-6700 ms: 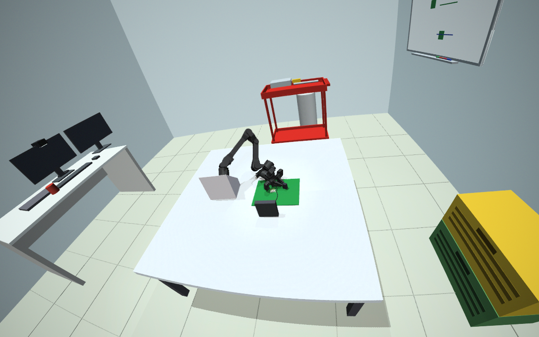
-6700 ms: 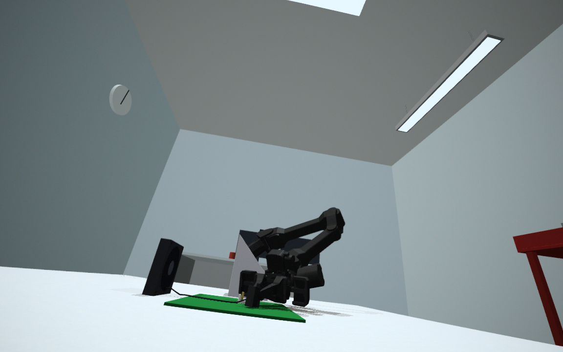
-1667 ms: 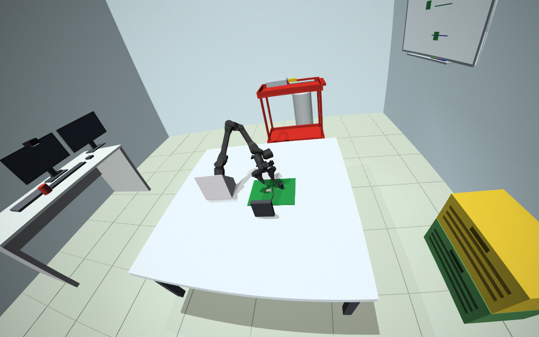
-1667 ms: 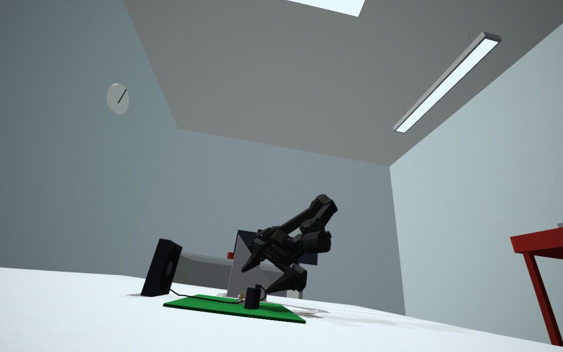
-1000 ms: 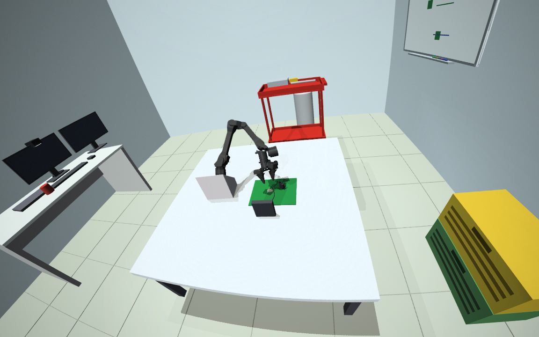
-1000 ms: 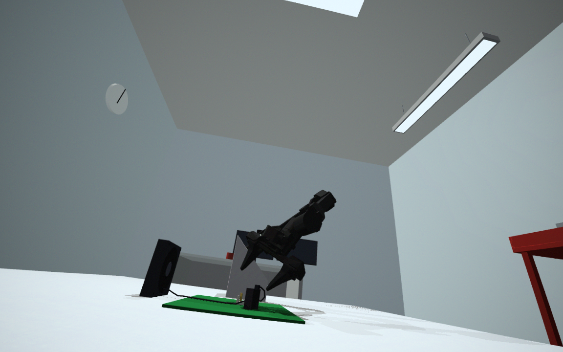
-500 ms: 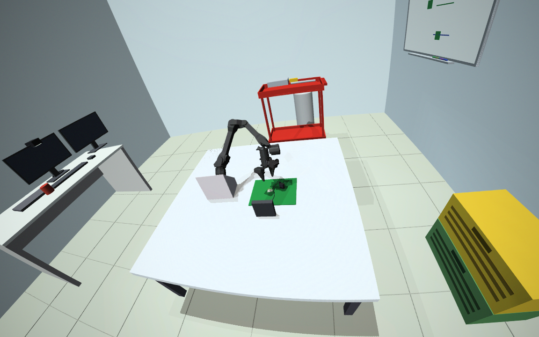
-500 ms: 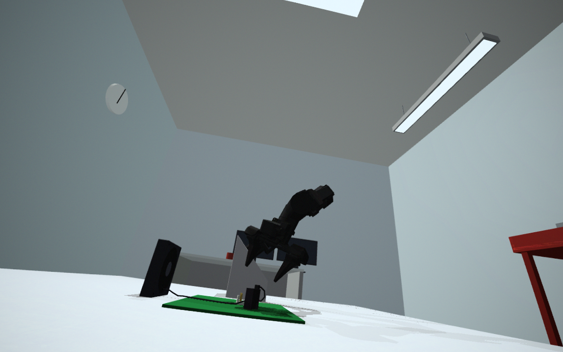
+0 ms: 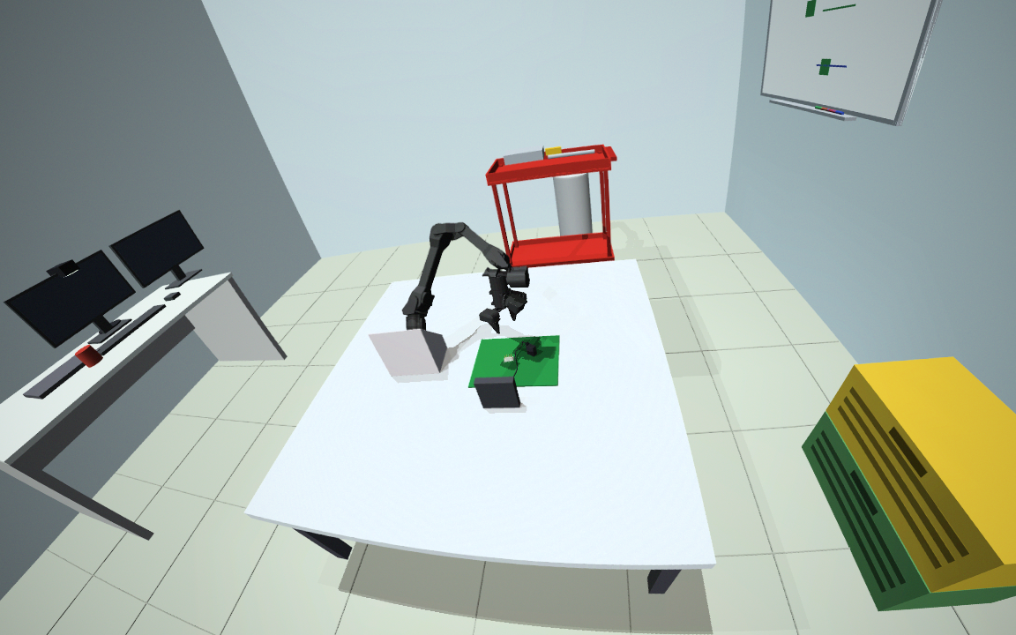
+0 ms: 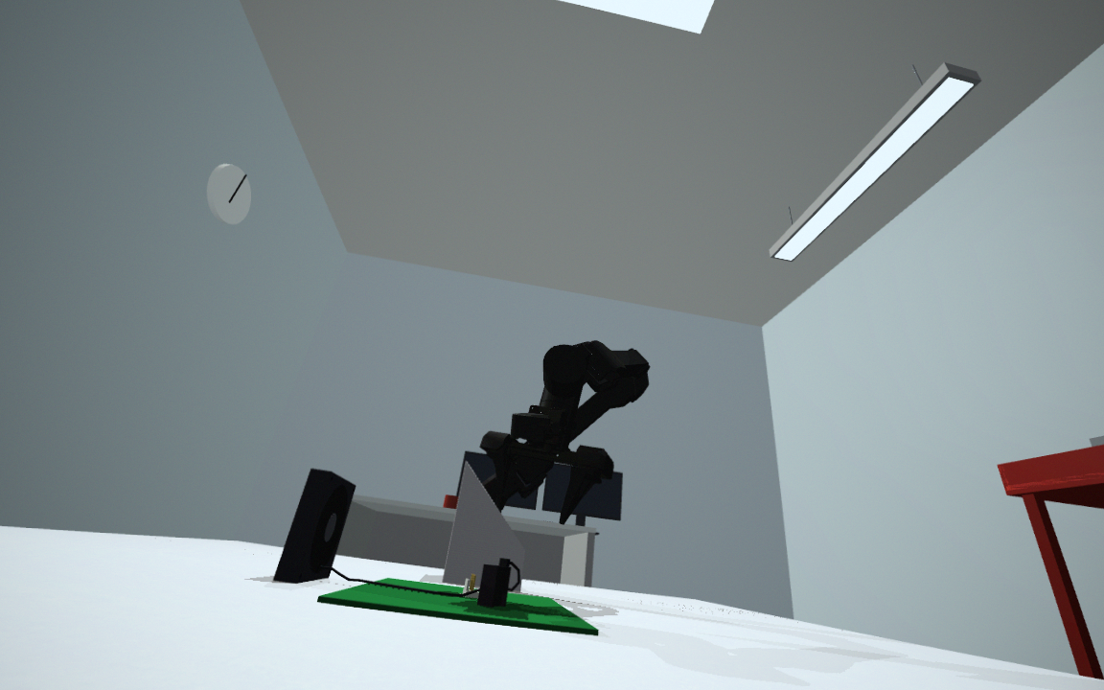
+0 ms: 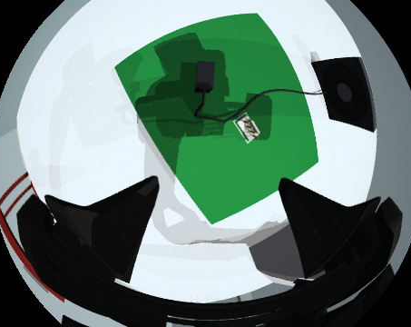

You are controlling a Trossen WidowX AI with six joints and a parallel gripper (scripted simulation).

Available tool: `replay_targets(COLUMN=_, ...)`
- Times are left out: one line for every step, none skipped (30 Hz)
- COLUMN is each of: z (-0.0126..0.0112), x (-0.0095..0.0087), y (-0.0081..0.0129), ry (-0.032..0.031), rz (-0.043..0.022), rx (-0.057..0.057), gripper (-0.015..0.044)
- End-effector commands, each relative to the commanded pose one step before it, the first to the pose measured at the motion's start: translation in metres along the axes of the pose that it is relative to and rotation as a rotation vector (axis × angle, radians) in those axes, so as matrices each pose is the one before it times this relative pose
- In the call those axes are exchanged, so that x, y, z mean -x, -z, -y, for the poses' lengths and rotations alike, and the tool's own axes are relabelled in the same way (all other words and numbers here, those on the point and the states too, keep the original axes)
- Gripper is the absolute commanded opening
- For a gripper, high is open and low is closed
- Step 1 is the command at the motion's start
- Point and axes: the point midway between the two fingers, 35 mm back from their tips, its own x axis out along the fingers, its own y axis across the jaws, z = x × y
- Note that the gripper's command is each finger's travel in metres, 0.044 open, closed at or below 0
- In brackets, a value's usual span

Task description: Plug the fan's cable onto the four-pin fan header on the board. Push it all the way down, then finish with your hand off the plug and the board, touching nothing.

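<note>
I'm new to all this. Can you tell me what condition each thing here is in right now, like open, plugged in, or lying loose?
Pincer: open wide, empty, up in the air above the board.
Plug: standing loose on the board, apart from the header, not plugged in.
Fan header: bare, nothing seated on it.
Cable: slack, running from fan to plug.
Fan: standing upright on the table beside the board.
Board: lying flat on the table.
</note>
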Motion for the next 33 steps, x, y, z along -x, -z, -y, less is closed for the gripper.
replay_targets(z=-0.00303, x=0.00782, y=-0.00048, ry=-0.05366, rz=-0.02969, rx=-0.0022, gripper=0.0440)
replay_targets(z=-0.00112, x=0.00269, y=-0.00020, ry=-0.01593, rz=-0.00616, rx=-0.0010, gripper=0.0440)
replay_targets(z=-0.00118, x=0.00272, y=-0.00021, ry=-0.01614, rz=-0.00582, rx=-0.0010, gripper=0.0440)
replay_targets(z=-0.00123, x=0.00276, y=-0.00022, ry=-0.01633, rz=-0.00546, rx=-0.0010, gripper=0.0440)
replay_targets(z=-0.00106, x=0.00228, y=-0.00019, ry=-0.01351, rz=-0.00421, rx=-0.0008, gripper=0.0440)
replay_targets(z=0.00269, x=-0.00508, y=0.00024, ry=0.03815, rz=0.01813, rx=0.0014, gripper=0.0440)
replay_targets(z=0.00000, x=0.00000, y=0.00000, ry=0.00000, rz=0.00000, rx=0.0000, gripper=0.0440)
replay_targets(z=0.00000, x=0.00000, y=0.00000, ry=0.00000, rz=0.00000, rx=0.0000, gripper=0.0440)
replay_targets(z=0.00000, x=0.00000, y=0.00000, ry=0.00000, rz=0.00000, rx=0.0000, gripper=0.0440)
replay_targets(z=-0.00008, x=0.00025, y=-0.00053, ry=-0.00017, rz=-0.00008, rx=0.0156, gripper=0.0440)
replay_targets(z=-0.00022, x=0.00074, y=-0.00159, ry=-0.00053, rz=-0.00022, rx=0.0467, gripper=0.0440)
replay_targets(z=-0.00022, x=0.00123, y=-0.00265, ry=-0.00092, rz=-0.00032, rx=0.0778, gripper=0.0440)
replay_targets(z=0.00002, x=0.00148, y=-0.00319, ry=-0.00116, rz=-0.00028, rx=0.0937, gripper=0.0440)
replay_targets(z=0.00036, x=0.00148, y=-0.00315, ry=-0.00120, rz=-0.00017, rx=0.0937, gripper=0.0440)
replay_targets(z=0.00069, x=0.00147, y=-0.00308, ry=-0.00123, rz=-0.00005, rx=0.0937, gripper=0.0440)
replay_targets(z=0.00101, x=0.00147, y=-0.00298, ry=-0.00124, rz=0.00008, rx=0.0937, gripper=0.0440)
replay_targets(z=0.00131, x=0.00147, y=-0.00284, ry=-0.00125, rz=0.00020, rx=0.0937, gripper=0.0440)
replay_targets(z=0.00160, x=0.00146, y=-0.00266, ry=-0.00124, rz=0.00033, rx=0.0937, gripper=0.0440)
replay_targets(z=0.00186, x=0.00146, y=-0.00247, ry=-0.00122, rz=0.00046, rx=0.0937, gripper=0.0440)
replay_targets(z=0.00210, x=0.00145, y=-0.00224, ry=-0.00118, rz=0.00059, rx=0.0937, gripper=0.0440)
replay_targets(z=0.00232, x=0.00145, y=-0.00199, ry=-0.00113, rz=0.00071, rx=0.0937, gripper=0.0440)
replay_targets(z=0.00250, x=0.00145, y=-0.00172, ry=-0.00107, rz=0.00083, rx=0.0937, gripper=0.0440)
replay_targets(z=0.00266, x=0.00144, y=-0.00144, ry=-0.00099, rz=0.00095, rx=0.0937, gripper=0.0440)
replay_targets(z=0.00278, x=0.00144, y=-0.00114, ry=-0.00091, rz=0.00105, rx=0.0937, gripper=0.0440)
replay_targets(z=0.00287, x=0.00143, y=-0.00083, ry=-0.00081, rz=0.00115, rx=0.0937, gripper=0.0440)
replay_targets(z=0.00292, x=0.00143, y=-0.00051, ry=-0.00069, rz=0.00125, rx=0.0937, gripper=0.0440)
replay_targets(z=0.00294, x=0.00142, y=-0.00019, ry=-0.00057, rz=0.00133, rx=0.0937, gripper=0.0440)
replay_targets(z=0.00293, x=0.00142, y=0.00012, ry=-0.00044, rz=0.00139, rx=0.0937, gripper=0.0440)
replay_targets(z=0.00288, x=0.00141, y=0.00044, ry=-0.00031, rz=0.00145, rx=0.0937, gripper=0.0440)
replay_targets(z=0.00282, x=0.00139, y=0.00074, ry=-0.00015, rz=0.00147, rx=0.0937, gripper=0.0440)
replay_targets(z=0.00270, x=0.00139, y=0.00104, ry=0.00000, rz=0.00150, rx=0.0928, gripper=0.0440)
replay_targets(z=0.00254, x=0.00137, y=0.00130, ry=0.00013, rz=0.00150, rx=0.0586, gripper=0.0440)
replay_targets(z=0.00159, x=0.00089, y=0.00096, ry=0.00015, rz=0.00098, rx=0.0606, gripper=0.0440)
